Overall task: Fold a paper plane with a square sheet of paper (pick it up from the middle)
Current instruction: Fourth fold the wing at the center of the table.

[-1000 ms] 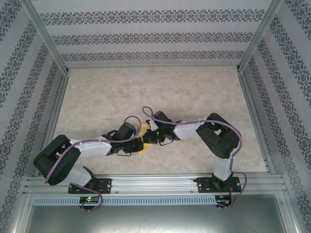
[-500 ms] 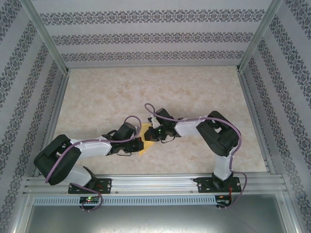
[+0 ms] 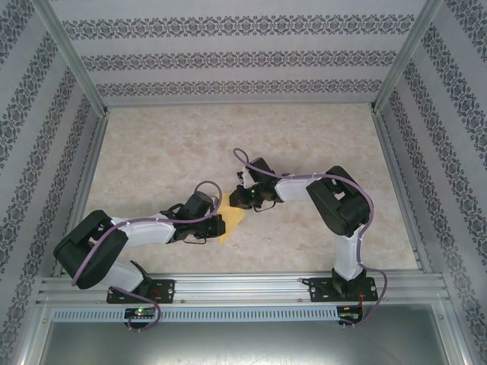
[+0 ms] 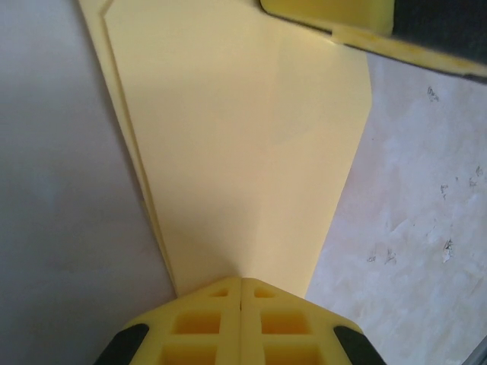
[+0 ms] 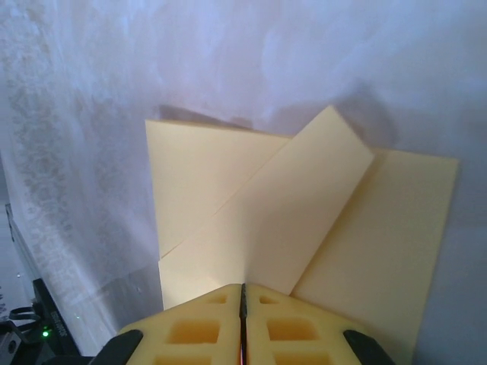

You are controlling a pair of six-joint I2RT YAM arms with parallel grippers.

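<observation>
Left pincer (image 4: 242, 281): pressed together, pinching the narrow end of the thin yellow-orange sheet of paper (image 4: 243, 152), near-centre of the marbled desk (image 3: 304, 137) | right pincer (image 5: 242, 287): tips together over a folded flap, has moved toward the far side and rightward, baring more paper | you've creases in, dart unfinished.

**Left arm** (image 3: 137, 228) and **right arm** (image 3: 335, 199): glossy black, rounded joint housings linked by smooth white shells. A lavender cable (image 3: 85, 262) loops loosely along the outside of each arm. Each arm rises from a black base plate (image 3: 341, 289), with a small lit circuit board (image 3: 137, 312) just near of it. A green light (image 3: 249, 204) glows on the right arm's wrist. **Left gripper** (image 4: 242, 280) and **right gripper** (image 5: 243, 286): pale yellow fingers (image 4: 202, 327) moulded with rectangular pockets, capped in black at the outer corners.
</observation>
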